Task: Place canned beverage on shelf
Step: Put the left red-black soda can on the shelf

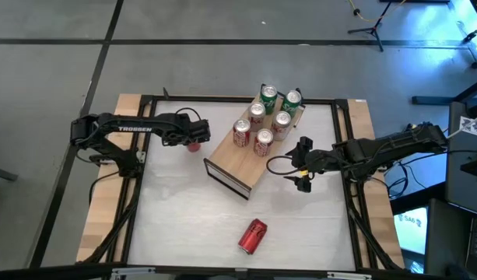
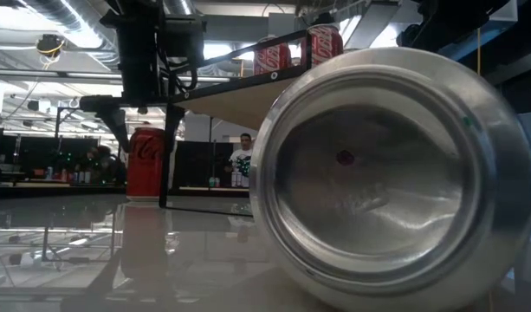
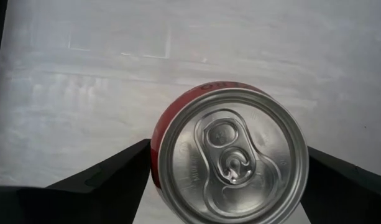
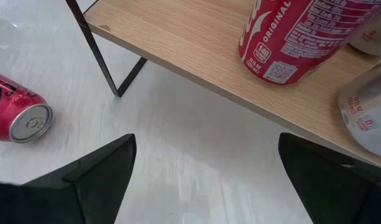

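An upright red can point(image 3: 234, 162) stands on its base on the white table, left of the shelf point(image 1: 238, 167). My left gripper point(image 1: 193, 138) hangs over it, pointing steeply down, one finger on each side of the can. The light-wood shelf lies slantwise mid-table and carries several upright cans point(image 1: 263, 124) at its far end. Another red can point(image 1: 252, 236) lies on its side near the front edge, filling the low view point(image 2: 386, 173). My right gripper point(image 1: 303, 166) hovers open just right of the shelf, nothing between its fingers point(image 4: 103, 174). My left gripper comes at the upright can from above with a finger point(image 3: 115, 177) on either side of the can's wall below the rim point(image 3: 158, 140). The can's wide top hides both places. I cannot tell whether the fingers touch it. The can stands on the table.
The shelf's dark end frame point(image 4: 109, 68) stands on the table close to my left gripper. A black rail point(image 1: 145, 194) and wooden side boards border the table. Bare tabletop point(image 1: 176, 218) lies at the near left. A person point(image 2: 242, 152) shows in the room behind.
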Controlling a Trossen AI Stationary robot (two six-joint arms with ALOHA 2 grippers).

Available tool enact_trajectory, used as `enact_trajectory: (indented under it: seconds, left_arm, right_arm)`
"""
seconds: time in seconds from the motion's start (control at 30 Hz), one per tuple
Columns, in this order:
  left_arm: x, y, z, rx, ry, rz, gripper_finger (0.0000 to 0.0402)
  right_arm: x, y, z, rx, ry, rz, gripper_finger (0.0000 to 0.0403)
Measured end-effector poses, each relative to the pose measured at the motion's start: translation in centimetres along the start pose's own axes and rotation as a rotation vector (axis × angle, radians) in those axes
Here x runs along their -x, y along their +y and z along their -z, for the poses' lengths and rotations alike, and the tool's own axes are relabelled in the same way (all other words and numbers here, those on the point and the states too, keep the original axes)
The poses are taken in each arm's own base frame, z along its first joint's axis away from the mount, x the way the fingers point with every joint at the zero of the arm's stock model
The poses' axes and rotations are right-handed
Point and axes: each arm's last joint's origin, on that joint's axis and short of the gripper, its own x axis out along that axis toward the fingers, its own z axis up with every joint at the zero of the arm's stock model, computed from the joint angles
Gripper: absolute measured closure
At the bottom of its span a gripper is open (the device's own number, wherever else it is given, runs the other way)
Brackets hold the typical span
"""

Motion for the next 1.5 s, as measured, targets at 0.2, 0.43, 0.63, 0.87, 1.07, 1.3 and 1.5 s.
enact_trajectory:
  seconds: [0.2,0.43,0.63,0.87,1.07,1.3,1.5]
  left_arm:
    - [0.00,0.00,0.00,-0.002,0.000,0.000,0.0033]
    - [0.00,0.01,0.01,-0.009,0.005,0.000,0.0012]
    - [0.01,-0.02,0.16,-0.047,0.052,0.008,0.0008]
    - [0.01,-0.38,-0.01,-0.077,0.006,0.039,0.0008]
    - [0.02,-0.49,-0.08,-0.072,-0.016,0.047,0.0008]
    - [0.02,-0.64,-0.11,-0.122,-0.023,0.061,0.0008]
    - [0.03,-0.71,-0.20,-0.163,-0.050,0.062,0.0008]
  right_arm:
    - [0.00,0.00,0.00,0.000,0.000,0.000,0.0015]
    - [0.00,0.00,0.00,0.000,0.000,0.000,0.0015]
    - [0.00,0.00,0.00,0.000,0.000,0.001,0.0015]
    - [0.00,0.00,-0.01,0.000,-0.001,0.001,0.0015]
    - [0.00,0.00,-0.01,0.000,-0.002,0.001,0.0015]
    - [0.00,0.00,-0.02,0.000,-0.002,0.002,0.0015]
    - [0.00,0.00,-0.02,-0.001,-0.002,0.001,0.0015]
